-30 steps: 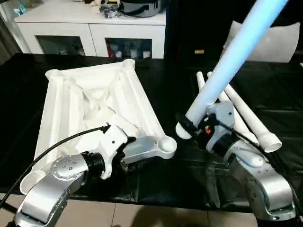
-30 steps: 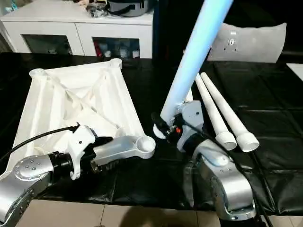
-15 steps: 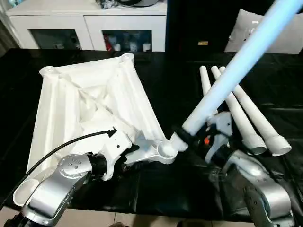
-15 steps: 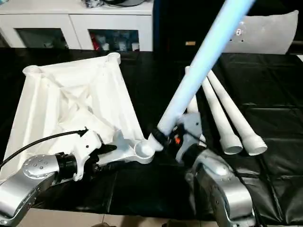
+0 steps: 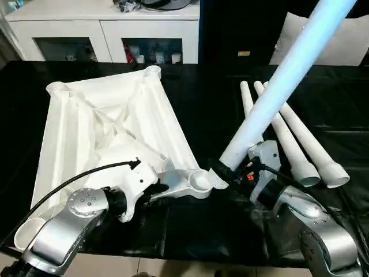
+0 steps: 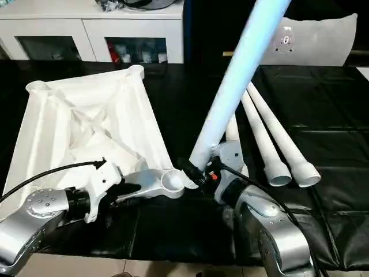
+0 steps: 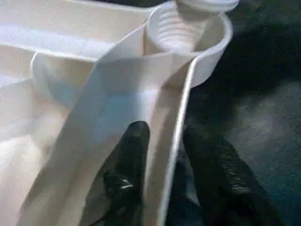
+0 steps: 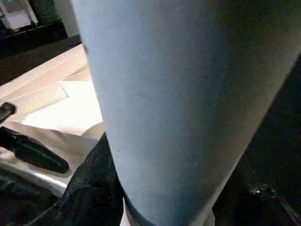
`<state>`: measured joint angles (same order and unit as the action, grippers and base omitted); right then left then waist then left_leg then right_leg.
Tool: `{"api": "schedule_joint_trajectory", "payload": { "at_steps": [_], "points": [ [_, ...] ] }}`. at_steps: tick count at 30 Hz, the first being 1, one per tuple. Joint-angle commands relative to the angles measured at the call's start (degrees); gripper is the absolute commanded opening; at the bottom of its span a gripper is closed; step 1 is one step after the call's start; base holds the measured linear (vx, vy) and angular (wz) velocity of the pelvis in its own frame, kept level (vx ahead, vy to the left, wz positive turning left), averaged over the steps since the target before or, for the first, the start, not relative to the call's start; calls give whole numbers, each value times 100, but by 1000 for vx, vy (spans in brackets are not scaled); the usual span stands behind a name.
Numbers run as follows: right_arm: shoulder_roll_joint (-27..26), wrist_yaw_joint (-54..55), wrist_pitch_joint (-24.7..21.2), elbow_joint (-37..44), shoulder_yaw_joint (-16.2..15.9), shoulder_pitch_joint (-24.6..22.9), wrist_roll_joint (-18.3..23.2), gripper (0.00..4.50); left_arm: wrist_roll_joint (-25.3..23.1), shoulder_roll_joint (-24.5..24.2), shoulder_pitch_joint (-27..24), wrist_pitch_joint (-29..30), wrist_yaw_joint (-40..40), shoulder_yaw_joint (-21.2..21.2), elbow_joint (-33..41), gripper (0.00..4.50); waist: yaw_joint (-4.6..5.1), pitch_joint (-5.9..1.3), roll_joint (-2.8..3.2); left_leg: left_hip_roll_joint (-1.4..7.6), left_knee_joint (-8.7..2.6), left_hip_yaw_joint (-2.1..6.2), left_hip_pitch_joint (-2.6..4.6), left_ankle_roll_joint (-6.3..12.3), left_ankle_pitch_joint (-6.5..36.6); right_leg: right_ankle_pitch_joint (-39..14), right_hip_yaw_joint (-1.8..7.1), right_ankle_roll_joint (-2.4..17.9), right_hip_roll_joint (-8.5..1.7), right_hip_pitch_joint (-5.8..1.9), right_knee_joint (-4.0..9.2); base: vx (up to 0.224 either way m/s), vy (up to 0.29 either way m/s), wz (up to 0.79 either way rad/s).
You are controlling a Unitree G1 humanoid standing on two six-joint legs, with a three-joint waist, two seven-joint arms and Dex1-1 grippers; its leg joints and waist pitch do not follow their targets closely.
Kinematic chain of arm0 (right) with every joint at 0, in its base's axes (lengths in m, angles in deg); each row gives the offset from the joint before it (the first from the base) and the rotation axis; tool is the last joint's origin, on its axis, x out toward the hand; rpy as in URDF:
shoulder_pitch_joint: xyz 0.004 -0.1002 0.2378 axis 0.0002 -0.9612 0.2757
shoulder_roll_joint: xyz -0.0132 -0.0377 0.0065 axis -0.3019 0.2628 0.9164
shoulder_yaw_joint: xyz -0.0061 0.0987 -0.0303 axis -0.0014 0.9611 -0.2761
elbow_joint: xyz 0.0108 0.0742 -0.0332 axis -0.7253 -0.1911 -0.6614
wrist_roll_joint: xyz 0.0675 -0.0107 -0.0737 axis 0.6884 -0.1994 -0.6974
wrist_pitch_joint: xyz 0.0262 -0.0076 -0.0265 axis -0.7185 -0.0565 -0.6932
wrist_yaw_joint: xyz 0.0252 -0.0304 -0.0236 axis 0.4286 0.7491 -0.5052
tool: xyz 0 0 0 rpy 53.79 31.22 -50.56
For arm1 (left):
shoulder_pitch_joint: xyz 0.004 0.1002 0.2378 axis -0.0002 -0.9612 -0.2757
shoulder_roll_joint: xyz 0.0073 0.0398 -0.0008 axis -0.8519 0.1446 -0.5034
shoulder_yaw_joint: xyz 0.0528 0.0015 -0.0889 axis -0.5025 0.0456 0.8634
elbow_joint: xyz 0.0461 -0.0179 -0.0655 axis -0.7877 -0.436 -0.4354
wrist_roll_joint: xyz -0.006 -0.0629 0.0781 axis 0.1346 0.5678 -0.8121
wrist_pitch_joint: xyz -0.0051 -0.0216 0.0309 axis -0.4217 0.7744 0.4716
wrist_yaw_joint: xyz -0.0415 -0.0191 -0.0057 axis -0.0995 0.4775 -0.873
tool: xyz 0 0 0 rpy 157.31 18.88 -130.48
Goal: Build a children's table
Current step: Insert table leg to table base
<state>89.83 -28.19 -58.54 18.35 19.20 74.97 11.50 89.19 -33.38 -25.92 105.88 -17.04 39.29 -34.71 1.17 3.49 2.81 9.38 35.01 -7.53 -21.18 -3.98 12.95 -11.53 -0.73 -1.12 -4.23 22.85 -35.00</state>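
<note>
Black surface [image 5: 202, 104]: four legs [image 5: 277, 86], one top [image 5: 109, 127].

Black padded surface [image 5: 207, 109]; white cabinet [image 5: 104, 26], perhaps glass-fronted.

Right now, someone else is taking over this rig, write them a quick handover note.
Left tool: shut on the rim of the upside-down tabletop, beside the near corner socket.
Right tool: shut on a leg, tilted, its flared end at that socket's edge, not seated.
Three spare legs lie on the black pad to the right.
Done: none fitted. Left: all four legs.
</note>
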Motion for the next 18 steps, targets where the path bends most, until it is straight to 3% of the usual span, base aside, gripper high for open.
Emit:
{"api": "schedule_joint_trajectory", "payload": {
  "at_steps": [1,5,9,12,14,18],
  "points": [
    [7,-22,13,128,-64,83,-58,194,-125,-56,15,10,67,-25,-55,119,-18,-264,-42,187,-478,-18,-4,209,623,-473,145,1305,-207,-276,374,0,0,0],
    [13,-37,63,152,-134,90,-122,194,-165,-94,1,-17,59,-34,-55,92,-25,-240,-51,206,-496,-40,4,226,727,-589,150,1341,-217,-264,386,0,0,0],
    [9,-39,92,116,-138,96,-101,194,-259,-169,-21,-34,23,-82,-47,60,-26,-219,-61,219,-527,-55,14,125,1134,-1293,167,1197,-230,-236,437,0,0,0],
    [15,-65,106,110,-132,91,-68,194,-420,-272,-27,-120,3,-172,-104,32,-17,-229,-72,218,-532,-48,-8,86,1092,-1348,164,1094,-227,-242,437,0,0,0],
    [12,-88,121,64,-127,134,-70,194,-539,-307,20,-212,19,-229,-192,27,-25,-252,-74,215,-520,-49,-3,107,956,-1170,171,1089,-224,-244,428,0,0,0],
    [-5,-145,150,-38,-121,272,-66,194,-678,-323,182,-432,-4,-295,-413,5,-30,-296,-70,205,-481,-65,3,169,548,-438,156,1281,-210,-276,362,0,0,0]
  ]
}}
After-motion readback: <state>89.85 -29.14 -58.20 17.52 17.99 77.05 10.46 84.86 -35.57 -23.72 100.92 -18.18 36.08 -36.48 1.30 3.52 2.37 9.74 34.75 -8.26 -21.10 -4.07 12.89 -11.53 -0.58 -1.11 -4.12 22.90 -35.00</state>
